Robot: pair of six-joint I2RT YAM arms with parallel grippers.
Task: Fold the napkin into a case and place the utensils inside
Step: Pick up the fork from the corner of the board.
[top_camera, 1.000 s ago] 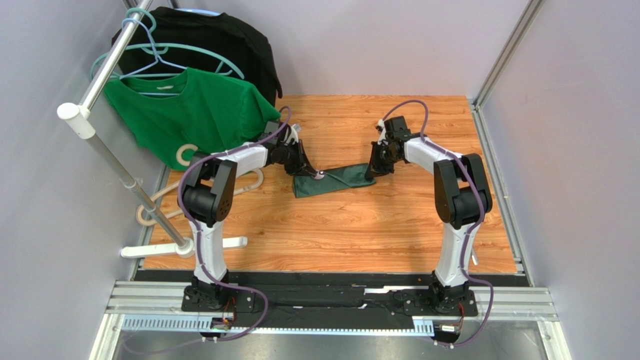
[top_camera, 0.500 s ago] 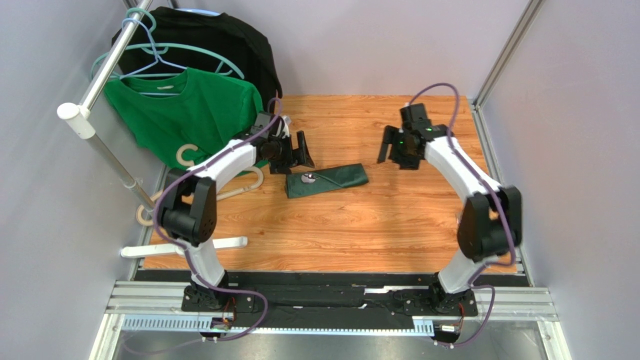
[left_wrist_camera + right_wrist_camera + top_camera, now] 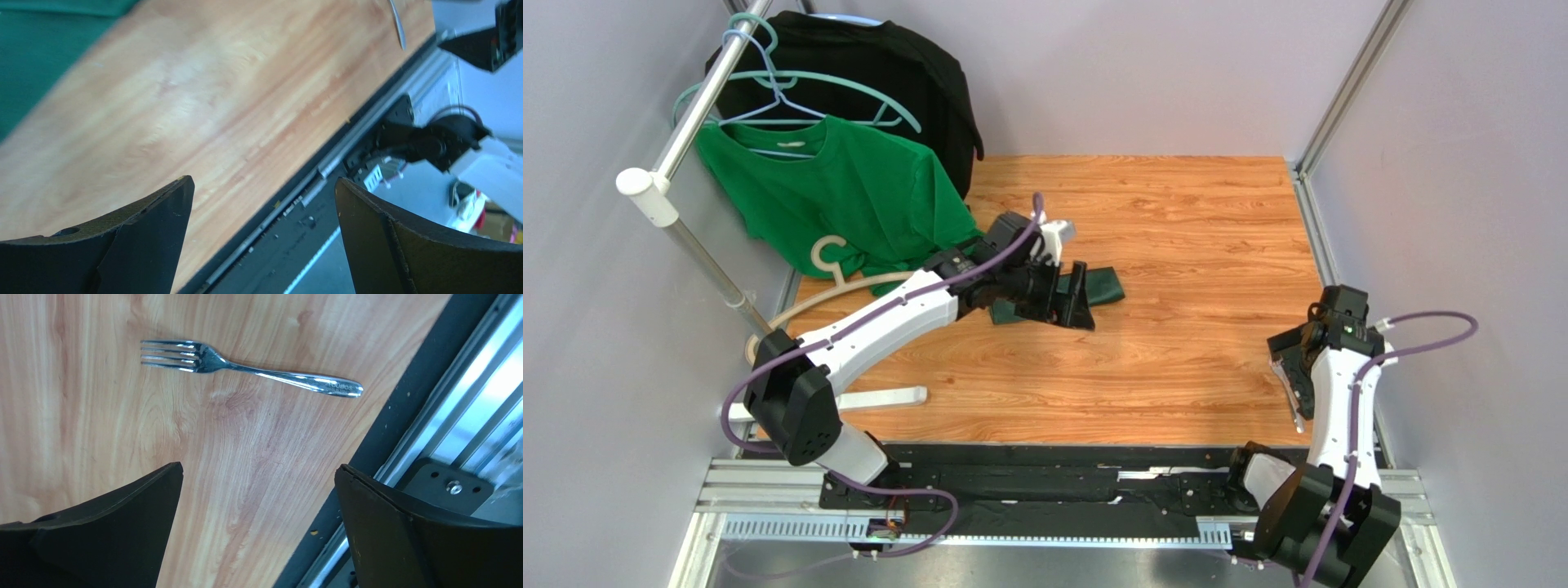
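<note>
The napkin (image 3: pixel 1111 286) lies folded as a narrow dark green strip in the middle of the table, partly hidden under my left gripper (image 3: pixel 1075 299). That gripper hovers over it, open and empty, pointing to the near right. In the left wrist view its jaws (image 3: pixel 263 184) stand wide over bare wood, with the napkin (image 3: pixel 30 61) at the upper left. A metal fork (image 3: pixel 245 367) lies flat on the wood near the table's right front edge (image 3: pixel 1295 414). My right gripper (image 3: pixel 1293 374) hangs just above it, open and empty (image 3: pixel 259 468). No other utensil shows.
A clothes rack (image 3: pixel 683 123) stands at the far left with a bright green T-shirt (image 3: pixel 842 196), a black garment (image 3: pixel 891 74) and plastic hangers (image 3: pixel 830 260). A black and metal rail (image 3: pixel 1063 472) runs along the near edge. Grey walls close both sides.
Both grippers let go of the napkin's ends and opened. The left arm swung out over the napkin toward the right. The right arm drew back to the near right edge, above the fork.
</note>
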